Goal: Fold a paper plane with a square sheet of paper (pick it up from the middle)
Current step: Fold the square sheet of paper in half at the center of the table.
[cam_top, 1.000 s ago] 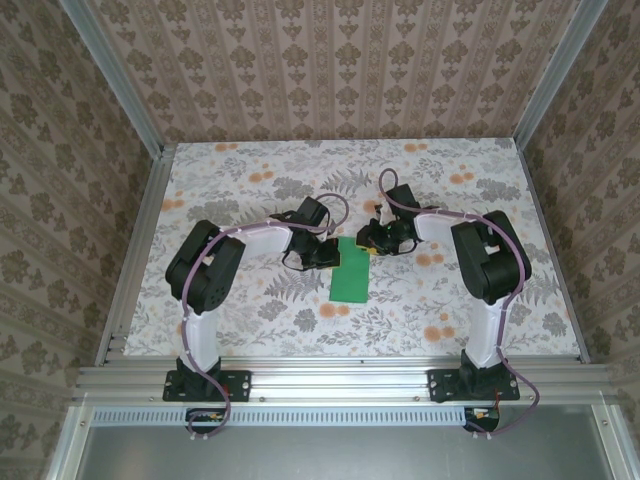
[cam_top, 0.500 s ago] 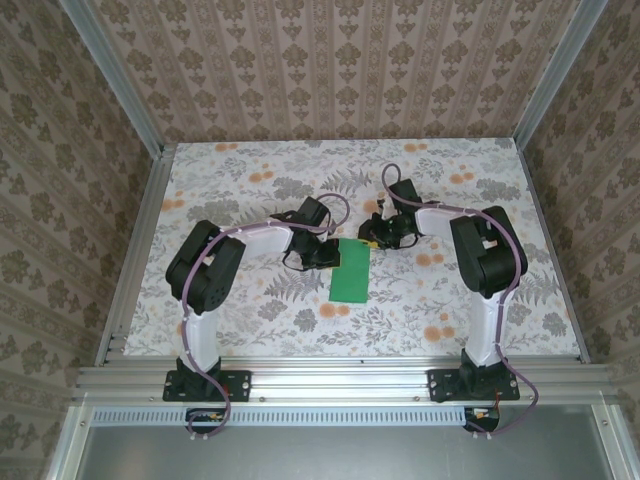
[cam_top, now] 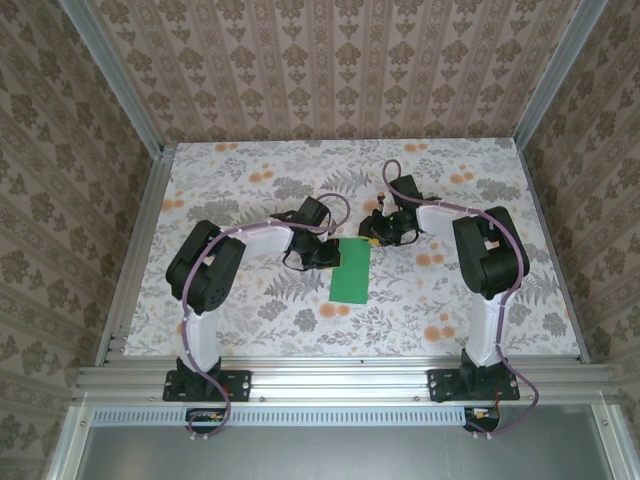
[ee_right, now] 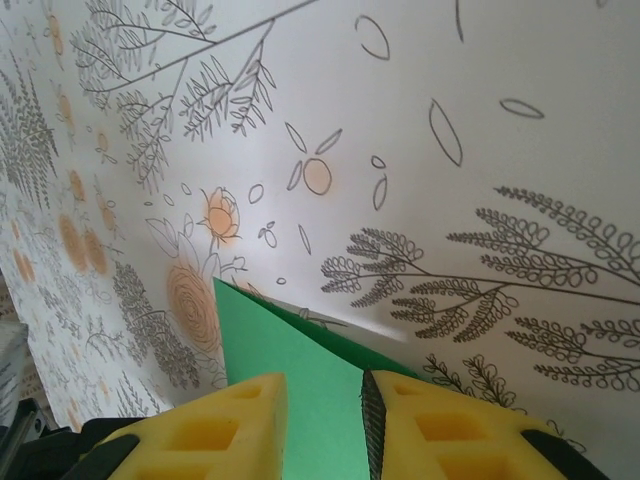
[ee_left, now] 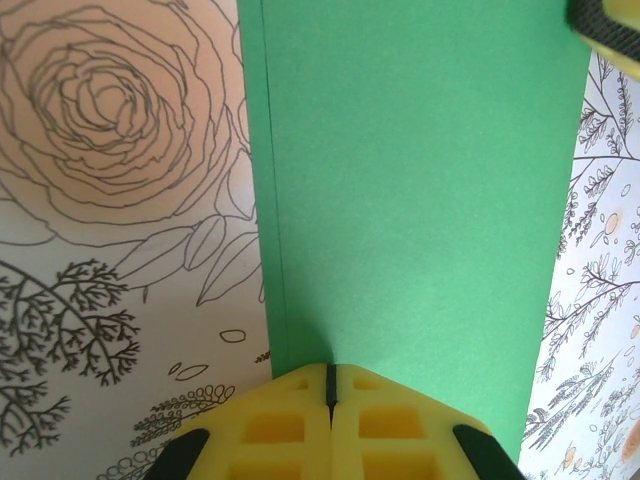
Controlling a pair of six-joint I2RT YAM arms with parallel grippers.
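The square sheet of paper (cam_top: pixel 351 270) is bright green and lies folded into a narrow rectangle in the middle of the floral table. My left gripper (cam_top: pixel 325 255) is shut, its yellow tips (ee_left: pixel 328 375) pressed together and resting on the paper (ee_left: pixel 420 200) just inside its left folded edge. My right gripper (cam_top: pixel 372 238) is at the sheet's far right corner. Its fingers (ee_right: pixel 323 400) stand open, with a raised green corner flap (ee_right: pixel 265 335) lying in the gap between them. A paper plane is out of view.
The floral tabletop (cam_top: pixel 260 180) is bounded by aluminium rails (cam_top: pixel 135 260) on both sides and patterned walls behind. One tip of the right gripper's yellow finger (ee_left: pixel 610 25) pokes into the top right corner of the left wrist view.
The right wrist has shifted slightly toward the far side of the table. The left arm and the paper have stayed where they were.
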